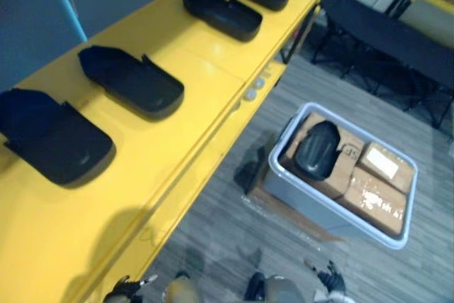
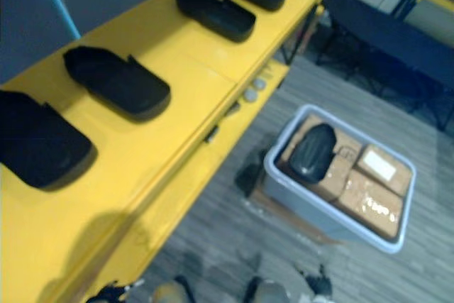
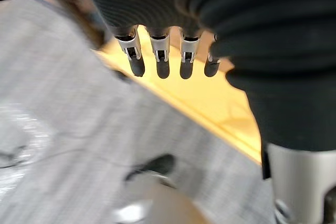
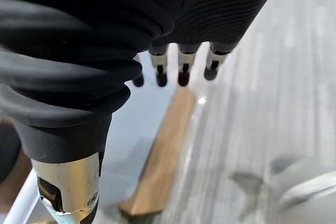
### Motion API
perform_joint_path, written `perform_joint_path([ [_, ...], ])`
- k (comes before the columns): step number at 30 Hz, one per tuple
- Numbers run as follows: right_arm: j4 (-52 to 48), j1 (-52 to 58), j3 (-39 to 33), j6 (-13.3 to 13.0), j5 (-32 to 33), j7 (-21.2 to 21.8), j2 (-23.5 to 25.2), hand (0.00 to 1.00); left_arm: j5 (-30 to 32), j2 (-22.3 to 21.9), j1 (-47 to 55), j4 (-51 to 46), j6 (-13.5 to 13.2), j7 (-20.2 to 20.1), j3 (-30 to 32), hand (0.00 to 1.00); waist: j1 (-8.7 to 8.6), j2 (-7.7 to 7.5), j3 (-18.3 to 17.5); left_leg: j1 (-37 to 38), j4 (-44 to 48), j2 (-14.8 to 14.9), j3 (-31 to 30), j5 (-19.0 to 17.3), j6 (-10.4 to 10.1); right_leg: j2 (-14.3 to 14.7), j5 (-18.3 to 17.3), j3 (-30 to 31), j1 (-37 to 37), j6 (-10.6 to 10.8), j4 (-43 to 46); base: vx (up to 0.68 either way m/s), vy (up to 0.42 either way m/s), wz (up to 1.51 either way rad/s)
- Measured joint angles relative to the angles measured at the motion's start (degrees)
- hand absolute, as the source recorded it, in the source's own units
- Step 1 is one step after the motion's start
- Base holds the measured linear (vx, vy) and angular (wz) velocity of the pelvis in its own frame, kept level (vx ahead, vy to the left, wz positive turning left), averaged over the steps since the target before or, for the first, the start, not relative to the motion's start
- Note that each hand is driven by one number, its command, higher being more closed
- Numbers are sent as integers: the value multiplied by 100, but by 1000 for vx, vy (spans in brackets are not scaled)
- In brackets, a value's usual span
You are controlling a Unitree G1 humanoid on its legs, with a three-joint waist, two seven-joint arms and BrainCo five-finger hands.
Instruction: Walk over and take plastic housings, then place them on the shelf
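Low at 7 o'clock in the head view hangs the left hand [image 1: 126, 289], its fingers [image 3: 162, 62] straight, slightly gapped and holding nothing, beside the yellow shelf [image 1: 213, 69]. Five shelved housings [image 1: 131, 81] lie in a row running away toward 1 o'clock. Right of the shelf, a pale bin [image 1: 340, 221] stands on the floor, and the loose housing [image 1: 317, 148] rests on cardboard boxes [image 1: 374, 200] inside it, long axis from 1 to 7 o'clock. The right hand [image 1: 330, 279], at 5 o'clock, has its fingers [image 4: 183, 72] likewise straight and empty. The loose housing lies about 12 o'clock from it, so the right hand looks nearer.
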Motion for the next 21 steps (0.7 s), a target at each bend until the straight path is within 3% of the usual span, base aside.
perform_joint_path([
  [2, -73, -243, 194, 0, 8, -11, -101, 0, -67, -280, 83, 39, -49, -50, 59, 0, 29, 101, -47, -38, -237, 66, -4, 223, -167, 203, 5, -121, 49, 23, -425, -85, -263, -29],
  [4, -225, -333, 502, 85, 8, 3, -140, 0, -291, -470, 74, 78, -233, -71, 80, 0, 27, 66, -29, -29, -412, 162, -62, 524, -318, 372, -250, -205, 133, 358, -587, -98, -298, 0],
  [8, -287, -271, 727, 263, 44, -16, -292, 0, -675, -564, 104, 33, -464, -25, 78, 0, 20, 39, 129, -4, -258, 312, -311, 681, -454, 576, -628, -228, 344, 323, -720, -157, -216, 0],
  [10, -286, -243, 685, 284, 83, -249, -436, 0, -679, -838, 226, 57, -636, -54, 121, 0, 66, 114, 171, 123, -384, 228, -337, 677, -460, 522, -696, 122, 188, 313, -725, -213, 5, -75],
  [13, -274, -68, 192, 255, 640, -719, -508, 0, -614, -942, 191, 82, -1030, -85, -55, 0, -109, 210, 196, 149, -781, -128, -495, 733, -492, 309, -680, 489, -260, 374, -612, -206, 121, -56],
  [15, -208, 124, -67, 237, 810, -929, -516, 0, -654, -864, 60, 87, -1189, -48, -228, 0, -148, 174, 216, 157, -958, -308, -586, 720, -486, 225, -640, 680, -438, 419, -672, -140, 127, -59],
  [19, 0, 551, -487, 202, 905, -1098, -332, 0, -234, -588, -605, -93, -1543, -22, -532, 0, -278, -70, 346, 136, -1090, -511, -614, 713, -474, 120, -562, 892, -619, 464, -831, -61, 68, -37],
  [20, 164, 419, -702, 91, 904, -711, 130, 0, -505, -600, -1256, -886, -1399, 57, -1348, 0, -395, -134, 263, -238, -141, -696, -1252, 135, -185, -8, -163, 934, -569, 388, -823, -15, 22, -7],
  [21, 164, 419, -701, 91, 904, -711, 131, 0, -505, -600, -1257, -885, -1399, 58, -1347, 0, -396, -135, 261, -239, -123, -697, -1251, 127, -181, -10, -163, 936, -566, 388, -819, 0, 0, 0],
])
